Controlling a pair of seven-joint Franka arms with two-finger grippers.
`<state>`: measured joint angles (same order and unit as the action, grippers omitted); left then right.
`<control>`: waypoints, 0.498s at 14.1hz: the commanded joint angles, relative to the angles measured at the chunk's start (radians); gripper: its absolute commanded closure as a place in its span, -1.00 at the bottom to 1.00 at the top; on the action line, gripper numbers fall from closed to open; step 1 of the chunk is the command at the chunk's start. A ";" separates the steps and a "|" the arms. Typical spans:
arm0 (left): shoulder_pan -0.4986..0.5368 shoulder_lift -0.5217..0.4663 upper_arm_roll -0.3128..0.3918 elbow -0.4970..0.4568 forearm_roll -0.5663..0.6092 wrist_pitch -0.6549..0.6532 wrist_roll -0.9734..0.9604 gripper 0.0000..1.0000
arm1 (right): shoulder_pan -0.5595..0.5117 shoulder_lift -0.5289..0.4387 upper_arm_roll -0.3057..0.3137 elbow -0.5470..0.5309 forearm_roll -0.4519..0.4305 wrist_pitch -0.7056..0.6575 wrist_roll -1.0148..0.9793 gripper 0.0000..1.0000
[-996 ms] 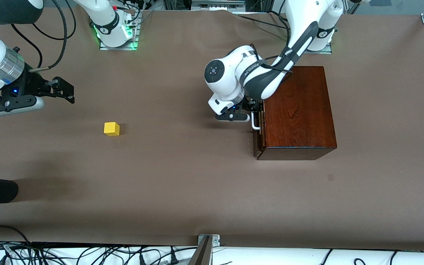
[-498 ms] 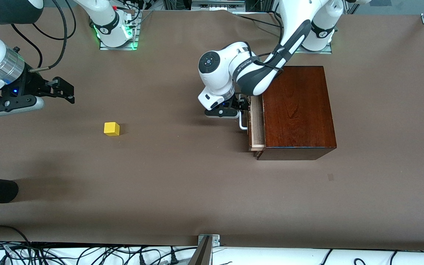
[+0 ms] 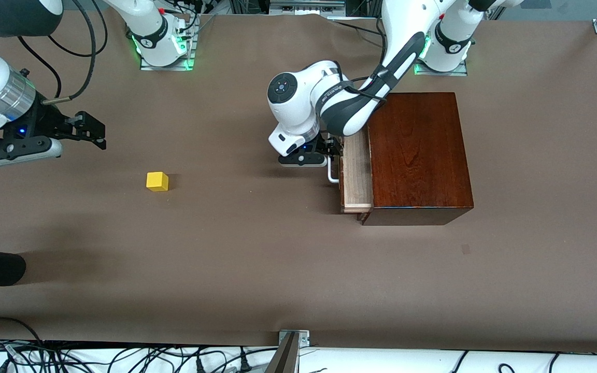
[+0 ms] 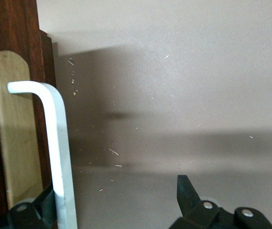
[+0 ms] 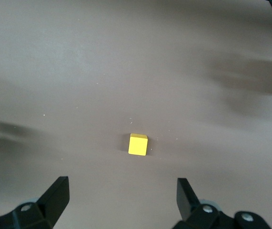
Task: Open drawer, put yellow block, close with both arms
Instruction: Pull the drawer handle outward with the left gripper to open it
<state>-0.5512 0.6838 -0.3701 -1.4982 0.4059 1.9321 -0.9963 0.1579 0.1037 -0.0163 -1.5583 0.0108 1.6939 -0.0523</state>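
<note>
The left claw (image 3: 331,153) stood spread around the white handle (image 3: 332,175) of the part-open drawer (image 3: 355,176) at frame centre, while the right claw (image 3: 91,129), open and empty, hung upper left above the small, probably light, rigid yellow block (image 3: 157,181), best pinched across flat sides

Glossy reddish wood box (image 3: 420,155); pale matt wood drawer (image 3: 356,176); smooth white handle (image 4: 59,157); matt brown counter (image 3: 252,248).

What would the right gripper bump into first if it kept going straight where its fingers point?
Probably the bare table. The right gripper is open, and the yellow block sits just ahead between its fingers' lines, though depth is unclear.
</note>
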 commanded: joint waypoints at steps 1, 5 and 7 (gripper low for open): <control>-0.061 0.100 -0.030 0.119 -0.052 0.096 -0.031 -1.00 | -0.015 0.034 -0.002 0.027 0.026 0.000 -0.006 -1.00; -0.072 0.100 -0.033 0.159 -0.058 0.096 -0.079 -1.00 | -0.014 0.060 -0.004 0.029 0.018 0.032 -0.026 -1.00; -0.073 0.095 -0.035 0.161 -0.068 0.096 -0.079 -1.00 | -0.014 0.069 -0.004 0.026 0.020 0.035 -0.037 -1.00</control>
<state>-0.5935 0.7226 -0.3817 -1.4277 0.3803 1.9907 -1.0584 0.1548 0.1571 -0.0250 -1.5574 0.0126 1.7361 -0.0617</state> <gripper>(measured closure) 0.000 0.000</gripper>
